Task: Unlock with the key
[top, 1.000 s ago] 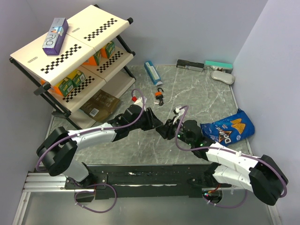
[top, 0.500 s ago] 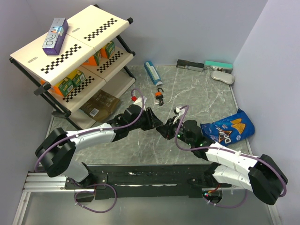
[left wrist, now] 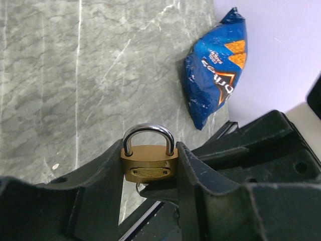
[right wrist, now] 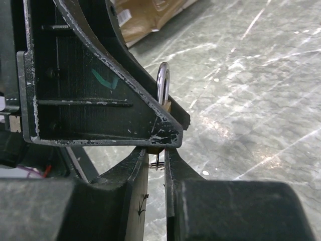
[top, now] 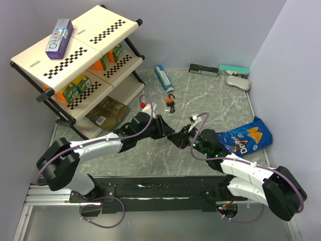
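Two hands meet over the counter (left wrist: 75, 75): the left hand (left wrist: 149, 168) is clamped on the brass padlock (left wrist: 148, 161), shackle up and seated shut, while the right hand (right wrist: 156, 168) pinches nearly closed on the key (right wrist: 157, 161), right at the lock's underside. Looks like the insert-and-turn step. Next calls for a clean twist of the right wrist, with the left holding steady.

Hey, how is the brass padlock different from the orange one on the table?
The brass padlock has a plain brass body; the orange padlock has an orange one. The brass one is clamped in the left gripper; the orange one lies loose on the table, away from both arms. Under the brass one, not the orange one, the right gripper pinches a thin metal piece, likely the key. Both have curved shackles.
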Controlling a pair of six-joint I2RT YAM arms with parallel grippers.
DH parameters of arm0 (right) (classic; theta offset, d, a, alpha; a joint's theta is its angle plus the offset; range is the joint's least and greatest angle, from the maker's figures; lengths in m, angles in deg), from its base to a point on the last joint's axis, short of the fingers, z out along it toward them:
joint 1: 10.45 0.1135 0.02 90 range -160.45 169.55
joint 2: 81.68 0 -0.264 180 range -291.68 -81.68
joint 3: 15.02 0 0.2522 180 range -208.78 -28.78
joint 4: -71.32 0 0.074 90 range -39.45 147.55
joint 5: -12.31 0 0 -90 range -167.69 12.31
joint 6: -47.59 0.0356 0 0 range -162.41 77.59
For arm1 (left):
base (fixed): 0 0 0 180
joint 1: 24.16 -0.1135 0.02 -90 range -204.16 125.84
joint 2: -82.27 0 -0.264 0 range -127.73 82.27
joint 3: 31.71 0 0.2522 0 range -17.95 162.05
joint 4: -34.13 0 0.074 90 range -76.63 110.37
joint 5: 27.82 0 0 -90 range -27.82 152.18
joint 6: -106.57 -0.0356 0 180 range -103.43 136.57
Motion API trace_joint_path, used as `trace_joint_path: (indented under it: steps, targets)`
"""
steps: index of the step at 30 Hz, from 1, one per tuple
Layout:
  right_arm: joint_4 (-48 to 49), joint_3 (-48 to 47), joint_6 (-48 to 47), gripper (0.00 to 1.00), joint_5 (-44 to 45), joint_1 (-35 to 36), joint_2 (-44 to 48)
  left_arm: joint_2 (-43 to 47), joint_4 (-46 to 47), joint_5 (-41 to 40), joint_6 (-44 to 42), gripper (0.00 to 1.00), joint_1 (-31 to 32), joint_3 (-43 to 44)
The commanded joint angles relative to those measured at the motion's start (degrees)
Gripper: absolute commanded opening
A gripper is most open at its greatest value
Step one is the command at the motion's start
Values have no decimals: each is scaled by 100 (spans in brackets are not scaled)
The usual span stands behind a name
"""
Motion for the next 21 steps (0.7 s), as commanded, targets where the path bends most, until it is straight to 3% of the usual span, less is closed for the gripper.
trace_joint_path:
  steps: [1,13,21]
  targets:
    - [734,211,359,0,-368,-323,-6,451,820,559,-61,1,44,-180]
    - [1376,352,851,0,-1413,-842,56,627,2305,1701,-219,1,44,-576]
    - [1631,308,1009,0,-1695,-913,-41,680,2482,2098,-351,1,44,-638]
